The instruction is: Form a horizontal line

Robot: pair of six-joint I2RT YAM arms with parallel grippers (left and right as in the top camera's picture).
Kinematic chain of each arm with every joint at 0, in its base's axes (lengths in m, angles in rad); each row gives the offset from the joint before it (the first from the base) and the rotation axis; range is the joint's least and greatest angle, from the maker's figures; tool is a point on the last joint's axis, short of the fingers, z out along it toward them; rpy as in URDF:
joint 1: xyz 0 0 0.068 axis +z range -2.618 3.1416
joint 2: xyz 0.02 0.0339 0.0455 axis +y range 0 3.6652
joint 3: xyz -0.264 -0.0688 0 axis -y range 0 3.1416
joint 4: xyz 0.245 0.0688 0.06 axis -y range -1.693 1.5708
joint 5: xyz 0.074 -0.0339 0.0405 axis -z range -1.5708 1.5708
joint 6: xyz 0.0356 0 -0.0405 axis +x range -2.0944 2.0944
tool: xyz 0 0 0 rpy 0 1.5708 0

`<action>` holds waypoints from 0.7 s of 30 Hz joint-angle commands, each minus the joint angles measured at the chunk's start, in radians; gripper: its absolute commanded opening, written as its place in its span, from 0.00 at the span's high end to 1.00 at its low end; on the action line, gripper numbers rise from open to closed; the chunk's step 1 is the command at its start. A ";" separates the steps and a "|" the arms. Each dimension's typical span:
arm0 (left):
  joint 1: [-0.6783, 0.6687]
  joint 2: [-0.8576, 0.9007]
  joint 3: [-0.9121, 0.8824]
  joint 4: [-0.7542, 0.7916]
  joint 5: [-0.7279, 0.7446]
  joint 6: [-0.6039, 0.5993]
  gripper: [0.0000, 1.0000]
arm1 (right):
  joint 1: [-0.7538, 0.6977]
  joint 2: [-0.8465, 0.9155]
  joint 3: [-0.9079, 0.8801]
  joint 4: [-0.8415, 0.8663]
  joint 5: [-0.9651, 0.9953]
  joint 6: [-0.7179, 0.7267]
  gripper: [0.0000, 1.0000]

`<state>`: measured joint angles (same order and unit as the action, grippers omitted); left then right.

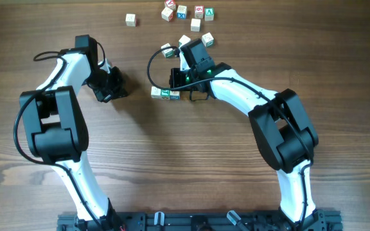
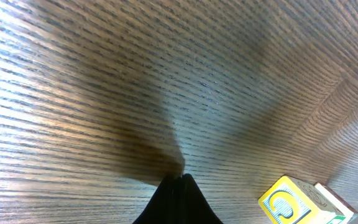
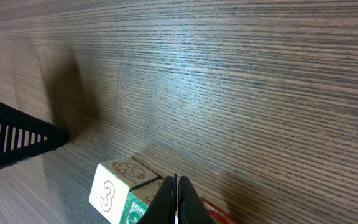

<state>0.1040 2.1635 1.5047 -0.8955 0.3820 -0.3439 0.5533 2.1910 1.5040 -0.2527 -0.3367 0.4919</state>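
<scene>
**Three-cube row in place, both grippers shut and empty**

The black two-finger right gripper [image 3: 176, 184] has its fingers pressed together with nothing between them. The tips hang right over the horizontal line [image 1: 165, 94], a short row of three small pale wooden letter cubes.

In the right wrist view, the pale wooden cube with a "3" on its side [image 3: 112, 188] sits at one end. The green-marked wooden cube [image 3: 134, 210] touches it. The third cube is mostly hidden under the fingers (only a bit of red shows). I cannot tell whether the tips touch the cubes or float just above them.

The black two-finger left gripper [image 2: 180, 182] is also closed on nothing, low over bare brown wood-grain table [image 1: 172, 160]. A pale cube with a yellow-marked face [image 2: 288, 202] sits at the edge of its wrist view. It is probably the near end of the row, but I can't confirm that.

Progress, as a judgement: from overhead the three cubes touch side to side, and the row runs nearly level, dipping slightly toward the right arm. The line looks essentially formed.

What may be left:
- a small nudge to square the row
- backing the right arm off

The loose scattered wooden letter cubes [image 1: 195, 24] lie well apart near the far edge, with a few nearer the right wrist. Nothing shows whether they are meant to join the row.
</scene>
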 commanded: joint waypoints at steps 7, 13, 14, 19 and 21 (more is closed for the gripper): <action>0.006 0.022 -0.014 0.005 -0.088 -0.012 0.95 | 0.003 0.011 0.013 -0.026 -0.001 -0.017 0.95; 0.006 0.022 -0.014 0.005 -0.088 -0.012 0.96 | 0.003 0.011 0.013 -0.028 -0.001 -0.017 0.95; 0.006 0.022 -0.014 0.005 -0.088 -0.012 0.96 | 0.003 0.011 0.013 -0.028 -0.001 -0.017 0.95; 0.006 0.022 -0.014 0.005 -0.088 -0.012 0.96 | 0.003 0.011 0.013 -0.026 -0.001 -0.018 0.95; 0.006 0.022 -0.014 0.005 -0.088 -0.012 0.96 | 0.003 0.011 0.013 -0.023 -0.001 -0.018 0.95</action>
<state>0.1040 2.1632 1.5047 -0.8955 0.3820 -0.3443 0.5533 2.1910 1.5040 -0.2794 -0.3363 0.4915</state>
